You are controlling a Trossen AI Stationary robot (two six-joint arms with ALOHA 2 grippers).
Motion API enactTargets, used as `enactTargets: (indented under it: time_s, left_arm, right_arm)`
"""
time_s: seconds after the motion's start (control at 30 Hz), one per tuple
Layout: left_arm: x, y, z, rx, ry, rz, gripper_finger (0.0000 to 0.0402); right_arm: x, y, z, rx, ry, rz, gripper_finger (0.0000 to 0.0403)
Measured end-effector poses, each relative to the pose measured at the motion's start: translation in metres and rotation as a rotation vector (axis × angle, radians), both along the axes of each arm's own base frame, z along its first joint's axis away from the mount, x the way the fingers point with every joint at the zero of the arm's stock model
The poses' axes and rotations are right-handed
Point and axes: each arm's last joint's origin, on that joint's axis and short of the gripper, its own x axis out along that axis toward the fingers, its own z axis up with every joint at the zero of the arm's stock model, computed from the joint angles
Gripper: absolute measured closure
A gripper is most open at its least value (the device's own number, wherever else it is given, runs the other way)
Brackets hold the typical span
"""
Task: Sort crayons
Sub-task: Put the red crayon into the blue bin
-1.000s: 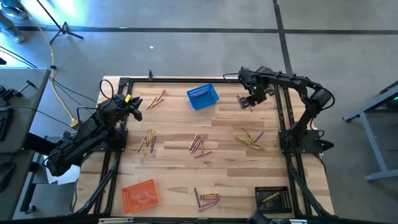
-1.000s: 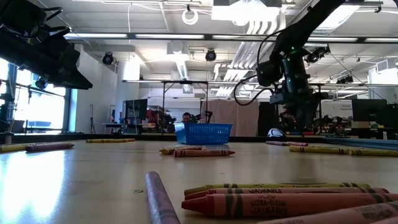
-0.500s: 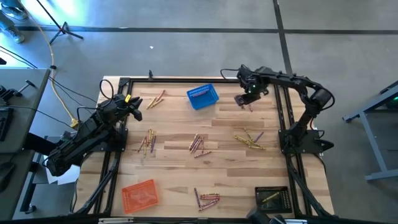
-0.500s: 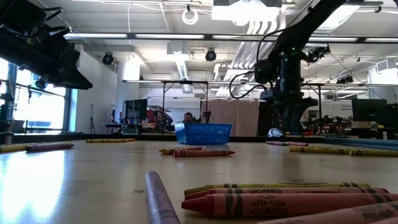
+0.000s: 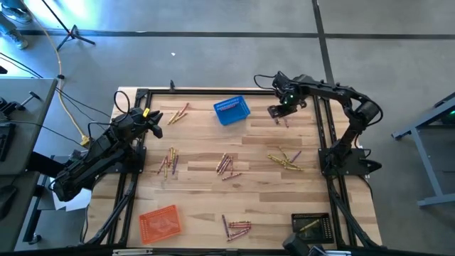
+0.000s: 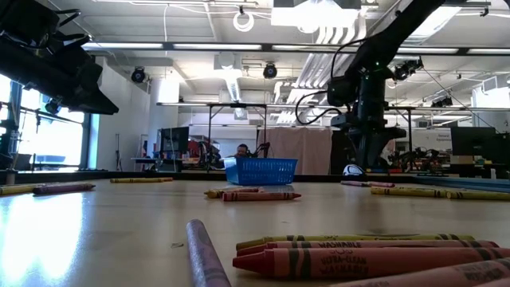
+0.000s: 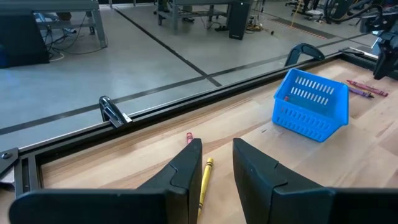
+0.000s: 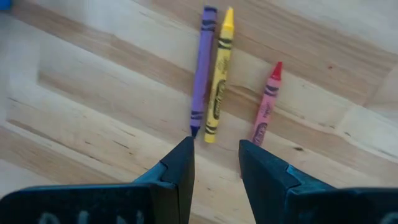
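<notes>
Crayons lie in loose groups across the wooden table (image 5: 263, 206). Three of them lie flat at the far right: a purple crayon (image 8: 200, 68), a yellow crayon (image 8: 219, 78) and a red crayon (image 8: 266, 106). My right gripper (image 8: 214, 163) hangs open just above them, pointing down, and holds nothing; it also shows in the high view (image 5: 279, 109). At the far left my left gripper (image 7: 214, 168) is part open, raised to the left of a yellow crayon (image 7: 204, 179) without touching it. The blue basket (image 5: 232, 111) stands at the far middle.
An orange basket (image 5: 159, 222) stands at the near left. A black basket (image 5: 311, 227) holding crayons stands at the near right. More crayon groups lie at the left (image 5: 168, 163), middle (image 5: 227, 165), right (image 5: 286, 160) and near edge (image 5: 237, 227). A dark frame rail (image 7: 186, 109) edges the table.
My right gripper has tipped until its fingers point straight down over the three crayons at the far right, shifting slightly toward the table's left. Its fingers stay apart. Nothing else has moved.
</notes>
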Motion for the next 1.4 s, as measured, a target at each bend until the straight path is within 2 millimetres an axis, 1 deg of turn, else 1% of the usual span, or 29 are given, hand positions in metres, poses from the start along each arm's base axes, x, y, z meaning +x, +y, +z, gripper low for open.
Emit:
enactTargets:
  time_s: [0.1, 0.23, 0.4, 0.47, 0.63, 0.83, 0.97, 1.07, 1.13, 1.23, 1.27, 1.3, 1.4]
  left_arm:
    - [0.0, 0.0, 0.0, 0.0, 0.0, 0.0, 0.0326]
    - [0.0, 0.0, 0.0, 0.0, 0.0, 0.0, 0.0326]
    - [0.0, 0.0, 0.0, 0.0, 0.0, 0.0, 0.0326]
    - [0.0, 0.0, 0.0, 0.0, 0.0, 0.0, 0.0326]
    - [0.0, 0.0, 0.0, 0.0, 0.0, 0.0, 0.0326]
    - [0.0, 0.0, 0.0, 0.0, 0.0, 0.0, 0.0326]
    - [0.0, 0.0, 0.0, 0.0, 0.0, 0.0, 0.0326]
    - [0.0, 0.0, 0.0, 0.0, 0.0, 0.0, 0.0326]
    - [0.0, 0.0, 0.0, 0.0, 0.0, 0.0, 0.0326]
    - [0.0, 0.0, 0.0, 0.0, 0.0, 0.0, 0.0326]
    - [0.0, 0.0, 0.0, 0.0, 0.0, -0.001, 0.0326]
    - [0.0, 0.0, 0.0, 0.0, 0.0, 0.0, 0.0326]
    - [0.0, 0.0, 0.0, 0.0, 0.0, 0.0, 0.0326]
  right_arm:
    - [0.002, 0.0, 0.0, -0.023, 0.003, -0.012, 0.0291]
    - [-0.001, -0.002, 0.0, -0.059, 0.06, -0.027, 0.0291]
    - [-0.007, -0.004, -0.002, -0.044, 0.085, -0.042, 0.0291]
    - [-0.009, -0.004, -0.006, -0.014, 0.114, -0.047, 0.0291]
    - [-0.009, -0.005, -0.023, 0.055, 0.183, -0.035, 0.0291]
    - [-0.004, -0.008, -0.042, 0.083, 0.208, -0.021, 0.0291]
    - [-0.002, -0.009, -0.049, 0.109, 0.217, -0.017, 0.0293]
    - [-0.001, -0.009, -0.05, 0.115, 0.213, -0.006, 0.0312]
    - [-0.001, -0.009, -0.05, 0.119, 0.208, -0.003, 0.0336]
    - [-0.001, -0.009, -0.051, 0.125, 0.198, 0.019, 0.0383]
    - [-0.001, -0.009, -0.051, 0.129, 0.194, 0.021, 0.039]
    - [-0.001, -0.009, -0.051, 0.134, 0.19, 0.022, 0.0393]
    - [-0.001, -0.008, -0.051, 0.145, 0.185, 0.02, 0.0384]
